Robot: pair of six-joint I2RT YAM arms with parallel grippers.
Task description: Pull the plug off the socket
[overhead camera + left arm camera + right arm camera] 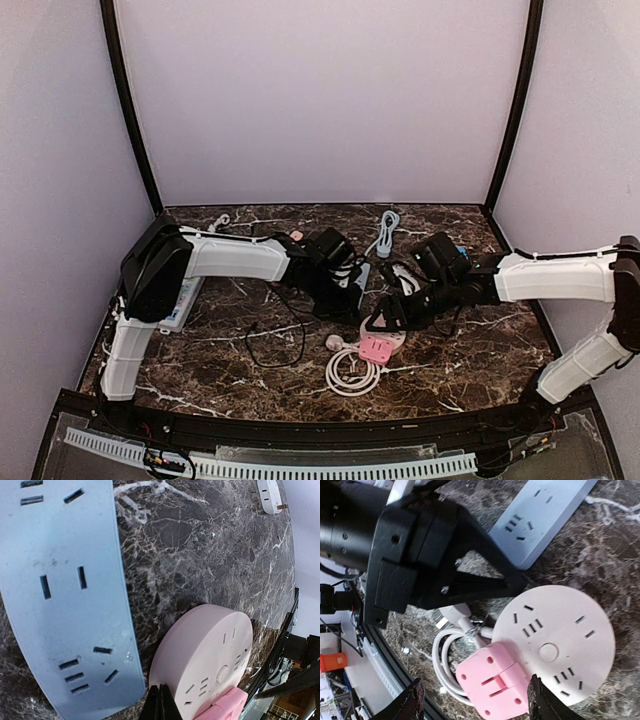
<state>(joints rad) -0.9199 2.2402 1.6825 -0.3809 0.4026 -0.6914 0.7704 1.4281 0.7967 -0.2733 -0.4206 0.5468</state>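
My right jaws are spread wide, one finger point(411, 702) on either side of the pink plug point(492, 680) without touching it, as my right wrist camera shows. The plug is seated in the round white socket point(560, 640), at that socket's near-left rim, and the socket lies flat on the marble tabletop point(470, 370) near its middle, a little to the right. My left jaws are pressed together with no gap and nothing between them. Their joined tips come down at the far-left rim of the round socket, in the narrow space between it and the blue-grey power strip point(60, 590). I cannot tell whether those tips press on the socket or only rest against it. The blue-grey strip lies flat just beyond the socket, close beside it but apart, with its outlets facing up. A white cord point(445, 665) is coiled in loops on the tabletop just near and left of the pink plug. A thin black cable point(280, 345) trails further left. Well away, a white power strip point(185, 300) lies along the left edge under my left arm, and a pale blue cable point(385, 235) lies near the far wall.
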